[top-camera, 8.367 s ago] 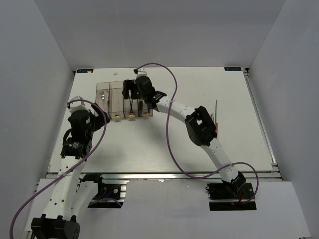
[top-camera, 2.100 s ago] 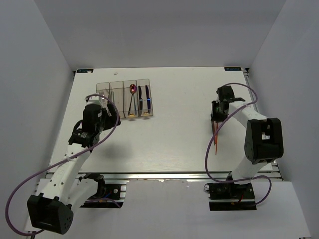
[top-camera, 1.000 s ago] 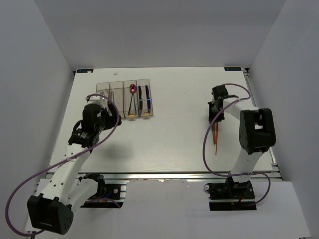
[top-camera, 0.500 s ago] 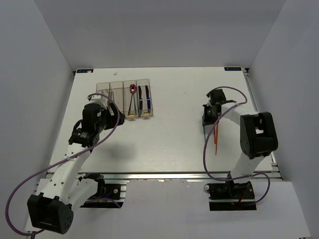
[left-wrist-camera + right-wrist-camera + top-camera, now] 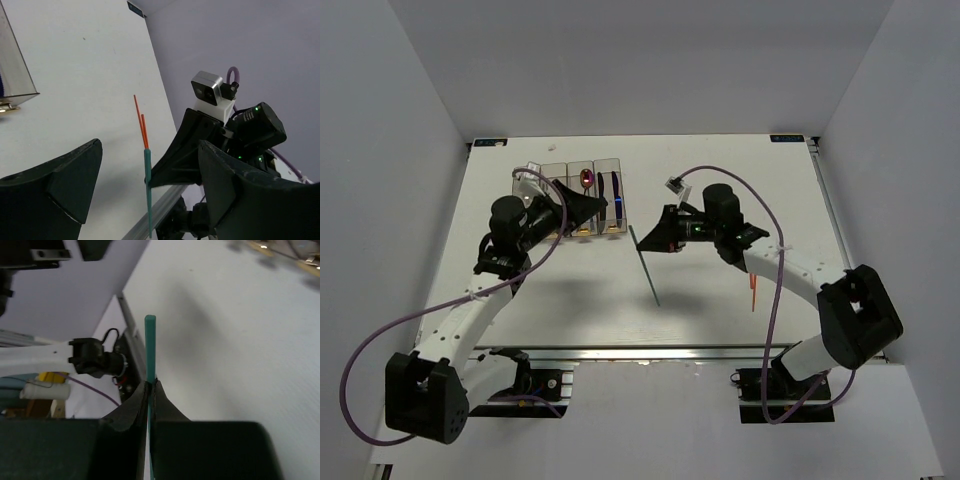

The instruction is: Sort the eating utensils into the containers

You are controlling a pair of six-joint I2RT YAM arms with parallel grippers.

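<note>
My right gripper (image 5: 645, 244) is shut on a thin green chopstick (image 5: 647, 270) and holds it in the air over the middle of the table; in the right wrist view the chopstick (image 5: 150, 345) sticks out past the pinched fingertips (image 5: 151, 385). My left gripper (image 5: 588, 205) is open and points right, towards that chopstick (image 5: 148, 195), which is still ahead of its spread fingers (image 5: 65, 185). Two orange chopsticks (image 5: 753, 288) lie on the table at the right. The containers (image 5: 620, 190) hold a pink-bowled spoon (image 5: 586, 178) and a blue knife (image 5: 617, 208); the left gripper hides their left part.
A clear bin corner (image 5: 17, 75) shows at the left edge of the left wrist view. The orange chopsticks (image 5: 141, 125) lie beyond the green one there. The table's metal front rail (image 5: 650, 350) runs along the near edge, and purple cables loop over both arms.
My right gripper shut on the green chopstick at the table's right, lifted it and swung it left to the middle. My left gripper rose and turned to face it, still open.
</note>
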